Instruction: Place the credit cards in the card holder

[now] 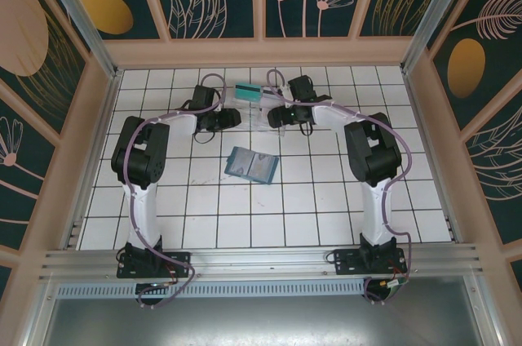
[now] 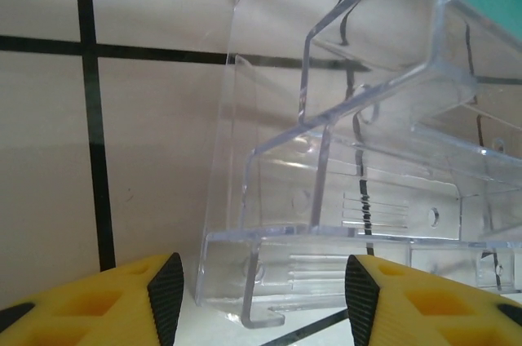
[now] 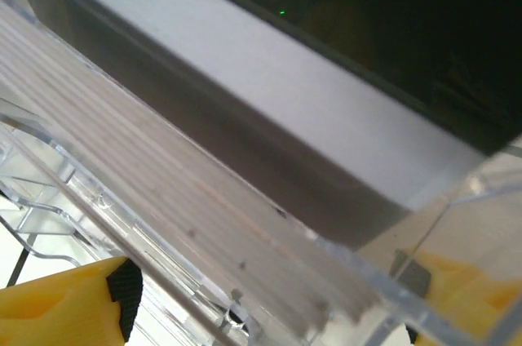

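claws both released: left claw (image 2: 265, 289) faces corner of clear tray (image 2: 359, 199), right claw (image 3: 265, 293) straddles its wall; teal credit card (image 1: 246, 90) stands inside; card holder (image 1: 251, 166) lies open nearer.

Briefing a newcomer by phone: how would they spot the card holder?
Start at the white tiled table and find its centre, just this side of the clear tray. The card holder lies flat, alone: an opaque blue-grey rectangle, skewed to the tile lines.

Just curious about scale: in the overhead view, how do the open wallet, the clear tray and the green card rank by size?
Largest, unranked: the card holder and the clear tray look alike, and the tray's see-through edges are hard to trace.
Smallest: the teal card.
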Tool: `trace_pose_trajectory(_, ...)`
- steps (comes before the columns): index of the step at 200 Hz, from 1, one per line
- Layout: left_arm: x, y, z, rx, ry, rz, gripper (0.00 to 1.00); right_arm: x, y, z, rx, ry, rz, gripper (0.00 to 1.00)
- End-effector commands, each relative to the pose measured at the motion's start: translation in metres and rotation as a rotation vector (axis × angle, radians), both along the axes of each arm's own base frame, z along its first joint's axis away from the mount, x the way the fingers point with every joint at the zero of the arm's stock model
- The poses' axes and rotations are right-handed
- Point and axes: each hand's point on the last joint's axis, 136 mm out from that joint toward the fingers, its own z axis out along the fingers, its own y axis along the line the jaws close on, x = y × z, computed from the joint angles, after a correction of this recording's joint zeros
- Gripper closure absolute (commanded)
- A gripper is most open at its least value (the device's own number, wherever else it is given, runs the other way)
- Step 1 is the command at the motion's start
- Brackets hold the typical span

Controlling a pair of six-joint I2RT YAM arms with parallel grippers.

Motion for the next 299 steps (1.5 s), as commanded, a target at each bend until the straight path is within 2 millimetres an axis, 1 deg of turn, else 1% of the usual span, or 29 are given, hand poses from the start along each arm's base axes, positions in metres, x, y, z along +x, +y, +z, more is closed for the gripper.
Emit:
trace_pose_trajectory(1, -0.003, -0.003, -0.008, -0.012, 0.005, -0.017, 0.44, 0.014, -0.005, 0.011, -0.017, -0.049, -0.035, 0.20)
trace_pose_trajectory(20, -0.005, -0.003, -0.011, -0.014, 0.011, -0.018, 0.44, 0.019, -0.007, 0.021, -0.001, -0.073, -0.050, 0.26)
trace_pose_trajectory(46, -0.009, -0.003, -0.014, -0.018, 0.018, -0.020, 0.45, 0.021, -0.008, 0.031, 0.020, -0.090, -0.051, 0.32)
trace_pose_trajectory(63, -0.011, -0.003, -0.015, -0.020, 0.022, -0.021, 0.45, 0.022, -0.008, 0.035, 0.038, -0.098, -0.051, 0.37)
trace_pose_trajectory(139, -0.013, -0.004, -0.020, -0.029, 0.030, -0.029, 0.47, 0.028, -0.007, 0.052, 0.116, -0.121, -0.043, 0.51)
trace_pose_trajectory(153, -0.014, -0.005, -0.021, -0.030, 0.030, -0.031, 0.48, 0.029, -0.008, 0.054, 0.127, -0.122, -0.043, 0.55)
trace_pose_trajectory(227, -0.015, -0.005, -0.021, -0.036, 0.033, -0.037, 0.50, 0.031, -0.008, 0.075, 0.177, -0.157, -0.037, 0.58)
trace_pose_trajectory(263, -0.015, -0.007, -0.019, -0.039, 0.031, -0.040, 0.51, 0.032, -0.006, 0.070, 0.174, -0.138, -0.020, 0.61)
trace_pose_trajectory(278, -0.014, -0.006, -0.017, -0.041, 0.030, -0.040, 0.50, 0.026, -0.002, 0.065, 0.173, -0.125, 0.009, 0.60)
trace_pose_trajectory(299, -0.013, -0.007, -0.017, -0.036, 0.030, -0.045, 0.51, 0.021, -0.003, 0.073, 0.171, -0.147, 0.029, 0.59)
